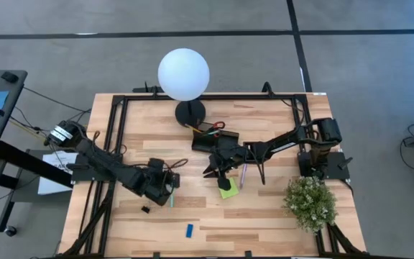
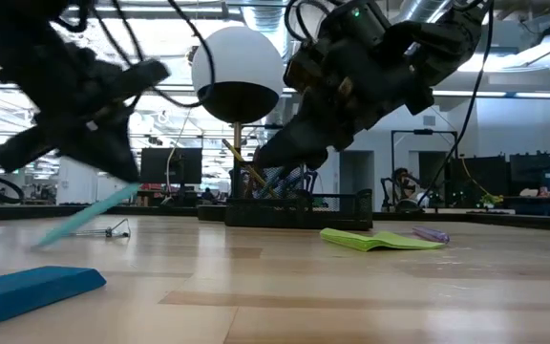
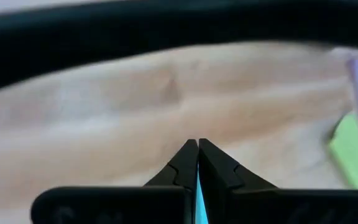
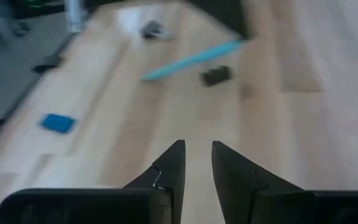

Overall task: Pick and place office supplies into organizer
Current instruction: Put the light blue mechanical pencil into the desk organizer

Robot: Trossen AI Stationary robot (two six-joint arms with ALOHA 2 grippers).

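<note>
My left gripper (image 1: 167,188) is shut on a light-blue pen (image 2: 92,219) over the table's left middle. My right gripper (image 1: 218,170) stands open near the table's centre with nothing between its fingers (image 4: 169,163). It is just in front of the black organizer (image 1: 214,138), where red-handled scissors (image 1: 216,126) stick up. A lime-green sticky-note pad (image 1: 228,189) and a purple pen (image 1: 243,175) lie flat beside the right gripper. A blue eraser (image 1: 190,230) and a small black clip (image 1: 145,209) lie nearer the front edge. My left gripper pinches the light-blue pen (image 3: 196,198) between its two shut fingers, near the pen's upper end (image 4: 235,43). The fingers slant down from the table's left. The pen hangs slanting below them; whether its lower tip (image 2: 41,243) touches the wood cannot be told.
A white globe lamp (image 1: 183,73) on a round black base stands behind the organizer. A green potted plant (image 1: 310,202) sits at the right front corner. A wire binder clip (image 2: 115,229) lies on the table, far back in the low view. Bare wood stretches along the table's front.
</note>
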